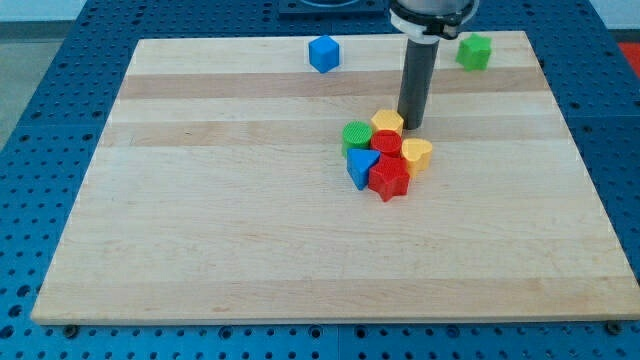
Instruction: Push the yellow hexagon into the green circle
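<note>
The yellow hexagon lies at the top of a tight cluster near the board's middle. The green circle sits just to its lower left, touching it. My tip rests on the board against the hexagon's right side. Below them in the cluster are a red cylinder, a yellow heart-shaped block, a blue triangle and a red star.
A blue cube sits near the board's top edge, left of the rod. A green star sits near the top right corner. The wooden board lies on a blue perforated table.
</note>
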You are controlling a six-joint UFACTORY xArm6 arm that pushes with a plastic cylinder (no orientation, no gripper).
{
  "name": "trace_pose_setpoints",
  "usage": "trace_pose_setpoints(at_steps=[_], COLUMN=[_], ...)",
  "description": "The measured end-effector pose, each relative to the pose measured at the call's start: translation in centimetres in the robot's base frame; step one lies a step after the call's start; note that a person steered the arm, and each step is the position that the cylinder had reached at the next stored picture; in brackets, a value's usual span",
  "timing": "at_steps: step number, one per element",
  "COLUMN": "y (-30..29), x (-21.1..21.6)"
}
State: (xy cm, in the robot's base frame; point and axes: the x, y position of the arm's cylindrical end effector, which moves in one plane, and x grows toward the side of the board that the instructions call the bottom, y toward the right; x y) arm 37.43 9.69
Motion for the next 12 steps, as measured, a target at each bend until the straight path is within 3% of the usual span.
trace_pose_setpoints(at_steps=[8, 11, 12], y=[-1.2, -1.5, -5.0], x=[0.3, -2.7, -2.7])
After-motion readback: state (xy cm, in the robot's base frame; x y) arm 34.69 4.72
